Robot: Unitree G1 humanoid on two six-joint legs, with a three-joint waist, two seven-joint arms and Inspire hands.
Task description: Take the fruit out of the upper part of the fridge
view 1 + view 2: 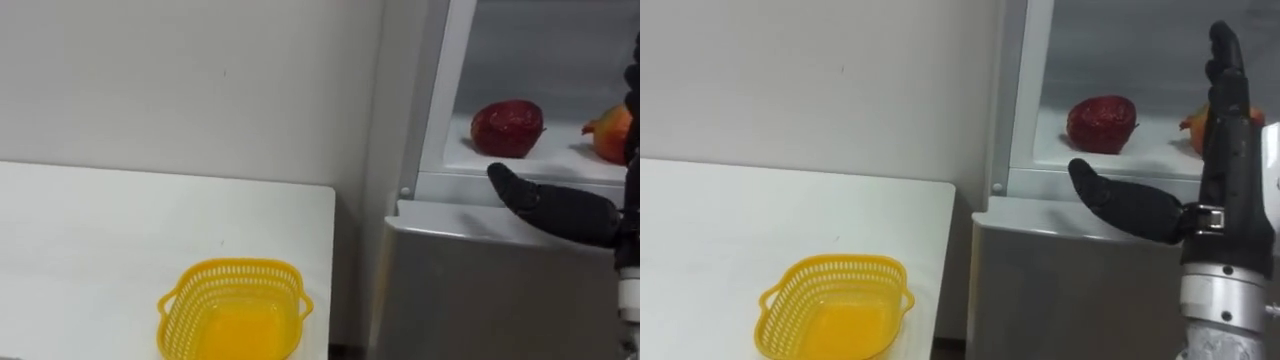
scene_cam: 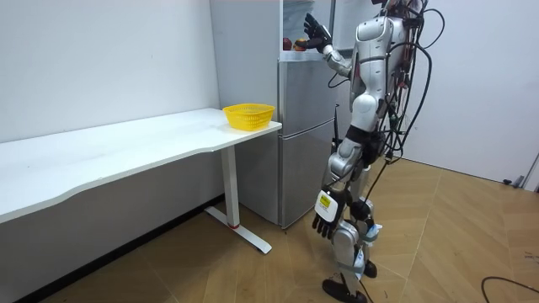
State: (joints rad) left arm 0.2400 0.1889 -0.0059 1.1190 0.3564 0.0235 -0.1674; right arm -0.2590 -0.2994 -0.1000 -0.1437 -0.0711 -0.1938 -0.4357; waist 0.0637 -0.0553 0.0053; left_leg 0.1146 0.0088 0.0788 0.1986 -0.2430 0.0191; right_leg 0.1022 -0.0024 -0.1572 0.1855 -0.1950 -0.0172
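You have one long white counter point(image 1: 100, 230) running along the wall, with the grey fridge point(image 1: 1080, 290) standing just beside its end. The robot stands in front of the fridge, whose upper compartment is open. One yellow basket point(image 1: 840, 263) sits near the counter's fridge-side end, with nothing in it.

Your right robot hand point(image 1: 1232, 180) is raised in front of the open compartment. Its fingers point straight up, its thumb is spread toward the counter, and it holds nothing. The left robot hand point(image 2: 327, 223) hangs by the robot's thigh; its fingers look relaxed and empty, though it shows small.

Two fruits lie on the white shelf point(image 1: 560, 160). A dark red one point(image 1: 1102, 124) is in plain sight, while the raised fingers partly cover an orange-red one point(image 1: 612, 133).
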